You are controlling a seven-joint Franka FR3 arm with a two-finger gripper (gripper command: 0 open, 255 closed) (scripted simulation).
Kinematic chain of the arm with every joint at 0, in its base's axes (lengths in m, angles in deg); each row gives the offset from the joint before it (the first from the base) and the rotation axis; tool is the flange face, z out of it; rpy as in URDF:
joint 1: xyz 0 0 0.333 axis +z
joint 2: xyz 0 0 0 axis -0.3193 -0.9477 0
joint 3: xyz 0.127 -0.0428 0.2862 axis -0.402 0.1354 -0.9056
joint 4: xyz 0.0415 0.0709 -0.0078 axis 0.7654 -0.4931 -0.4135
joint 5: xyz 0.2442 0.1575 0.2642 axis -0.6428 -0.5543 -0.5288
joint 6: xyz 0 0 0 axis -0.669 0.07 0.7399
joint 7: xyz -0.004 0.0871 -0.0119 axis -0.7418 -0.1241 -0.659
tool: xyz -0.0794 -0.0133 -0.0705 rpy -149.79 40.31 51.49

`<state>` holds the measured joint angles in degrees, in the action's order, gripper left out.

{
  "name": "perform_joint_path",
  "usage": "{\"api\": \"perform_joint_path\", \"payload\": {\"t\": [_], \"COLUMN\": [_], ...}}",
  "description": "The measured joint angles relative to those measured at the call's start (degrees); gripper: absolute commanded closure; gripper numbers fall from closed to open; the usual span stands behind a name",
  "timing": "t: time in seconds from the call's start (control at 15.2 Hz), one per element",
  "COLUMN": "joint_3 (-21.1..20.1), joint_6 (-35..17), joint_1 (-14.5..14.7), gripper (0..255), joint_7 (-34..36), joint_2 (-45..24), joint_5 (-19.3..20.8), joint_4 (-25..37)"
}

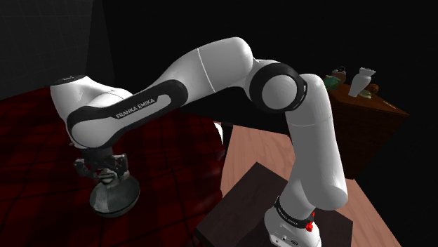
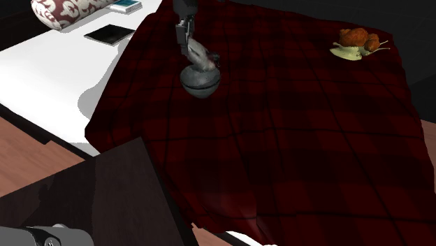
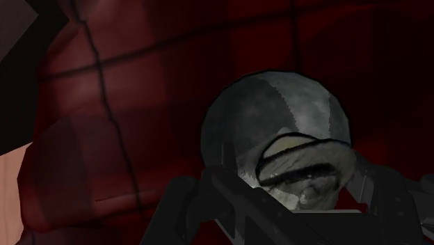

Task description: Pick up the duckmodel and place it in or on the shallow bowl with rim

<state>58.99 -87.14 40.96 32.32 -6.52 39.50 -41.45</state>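
Hanging just above the round grey shallow bowl [image 2: 202, 87], the all-black two-finger gripper [image 2: 193, 47] has its fingers closed partway on the pale grey duck model [image 2: 200, 59]. The duck model tilts down from the fingers, its lower end at the bowl's rim. In the wrist view the duck model [image 3: 306, 163] sits between the two fingers, in front of the bowl's [image 3: 236, 118] mottled grey hollow, which holds nothing else that can be made out. The bowl rests on a dark red plaid blanket [image 2: 293, 140], near the blanket's edge on the second exterior view's left, where a bare white sheet [image 2: 49, 77] begins. A wide stretch of open blanket runs toward that view's right as far as an orange snail figure [image 2: 358, 42], well apart from the bowl. On the sheet lie a red-and-white patterned pillow [image 2: 70, 12] and a dark flat book [image 2: 110, 33]. In the shoulder view the dark box stand [image 1: 242, 200] sits on a wooden floor [image 1: 260, 147] beside the bed. A brown wooden cabinet [image 1: 372, 133] carrying a white vase [image 1: 361, 83] stands against a black area.
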Motion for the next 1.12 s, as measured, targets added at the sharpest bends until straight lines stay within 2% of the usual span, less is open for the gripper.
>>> {"api": "perform_joint_path", "payload": {"t": [0.79, 1.12], "joint_3": [0.89, 0.94], "joint_6": [-6.36, -6.74], "joint_1": [0.78, 0.85], "gripper": [255, 255], "joint_7": [0.92, 1.02], "joint_2": [-4.77, -5.01], "joint_5": [1.44, 1.53], "joint_4": [-1.74, -1.83]}}
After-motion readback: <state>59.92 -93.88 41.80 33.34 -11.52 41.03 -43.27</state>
